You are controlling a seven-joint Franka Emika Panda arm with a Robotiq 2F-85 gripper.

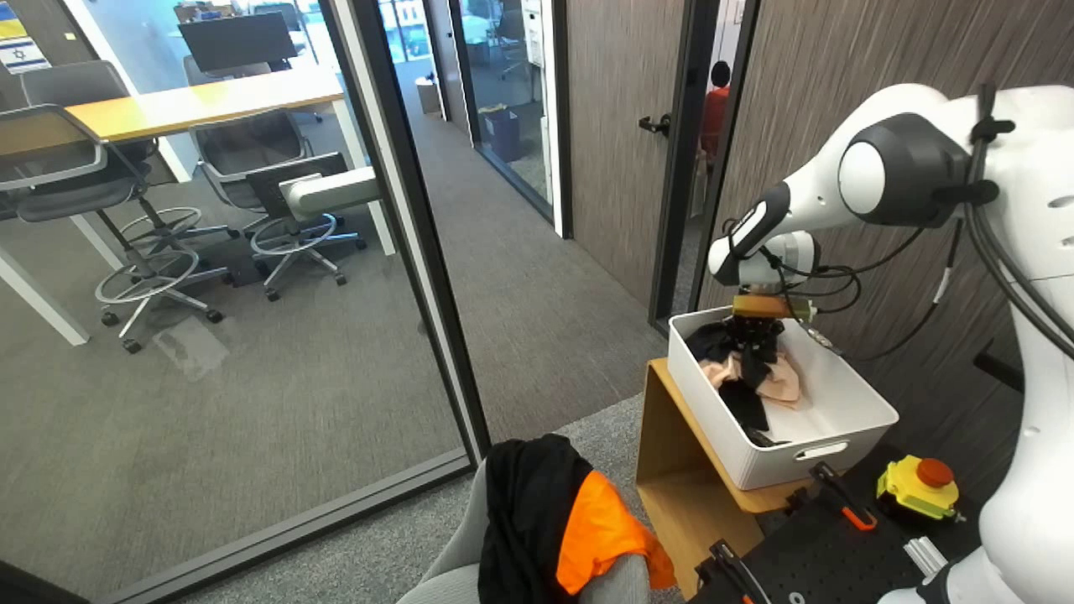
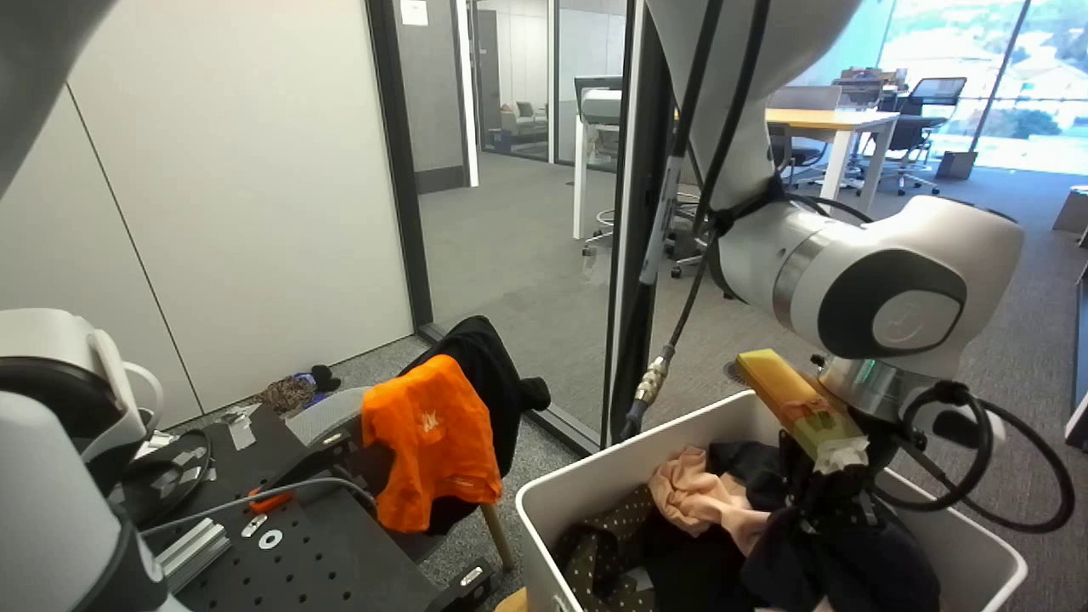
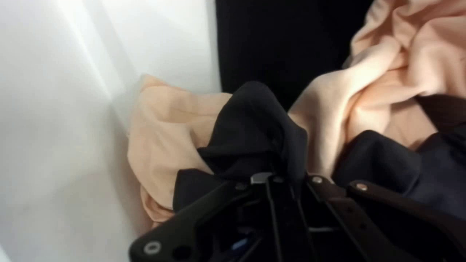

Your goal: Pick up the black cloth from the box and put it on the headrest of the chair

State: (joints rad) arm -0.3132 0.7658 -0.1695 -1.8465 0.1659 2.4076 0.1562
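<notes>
The white box (image 1: 847, 403) stands under my gripper; its wall also shows in an exterior view (image 2: 537, 544). My gripper (image 1: 755, 342) is low inside the box, fingers pointing down. In the wrist view the gripper (image 3: 291, 182) is shut on a fold of black cloth (image 3: 251, 127), which bunches up between the fingertips. The black cloth (image 2: 850, 557) spreads around the fingers and hangs over a peach cloth (image 2: 697, 497). The fingertips are partly hidden by dark cloth. The grey chair (image 1: 453, 579) has a black garment (image 1: 529, 503) and an orange cloth (image 1: 608, 537) over its back.
A dark dotted cloth (image 2: 620, 523) lies in the box. The box stands on a wooden stand (image 1: 696, 478). A black perforated table (image 1: 805, 545) carries a yellow-and-red stop button (image 1: 919, 486). A glass wall with a dark frame (image 1: 411, 210) stands behind the chair.
</notes>
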